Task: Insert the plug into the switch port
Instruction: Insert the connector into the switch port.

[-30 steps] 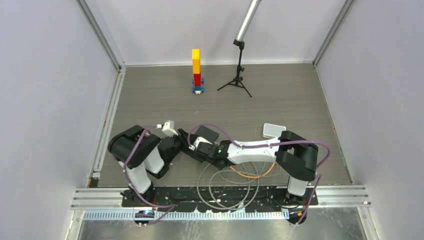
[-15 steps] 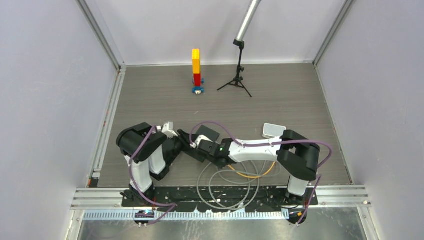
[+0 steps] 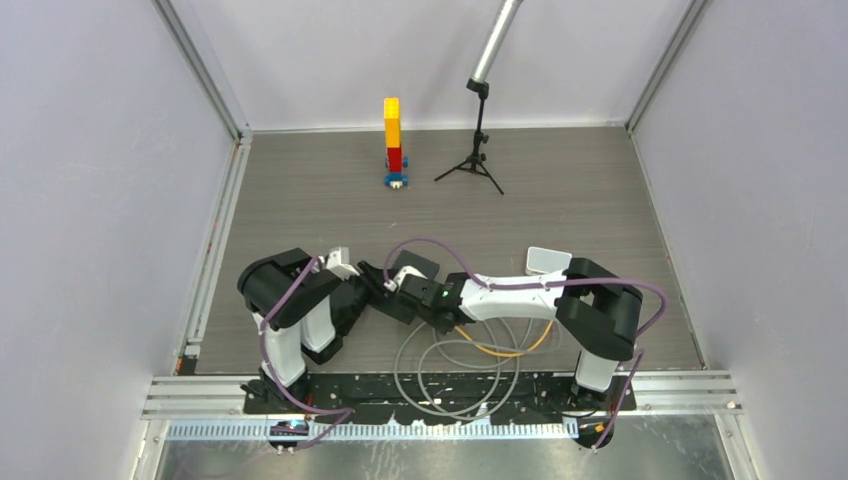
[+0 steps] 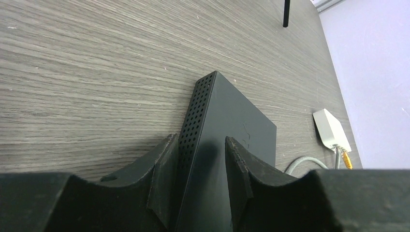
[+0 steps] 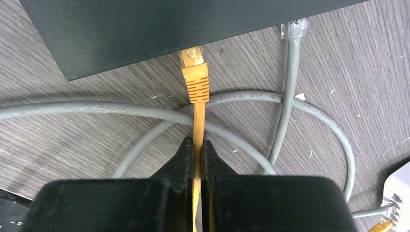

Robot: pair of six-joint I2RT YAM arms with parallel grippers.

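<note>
**Plug approach: both arms have kept their grip over the last second.**
The orange moulded cable plug [image 5: 193,67] meets the side of the flat black vented switch box [image 4: 227,125], by the table's [image 3: 560,190] near edge, left of middle; the port is hidden and seating unconfirmed. The right end effector [image 5: 196,150] pinches the orange cable [image 5: 197,121]; the left end effector [image 4: 200,141] clamps the box.
</note>
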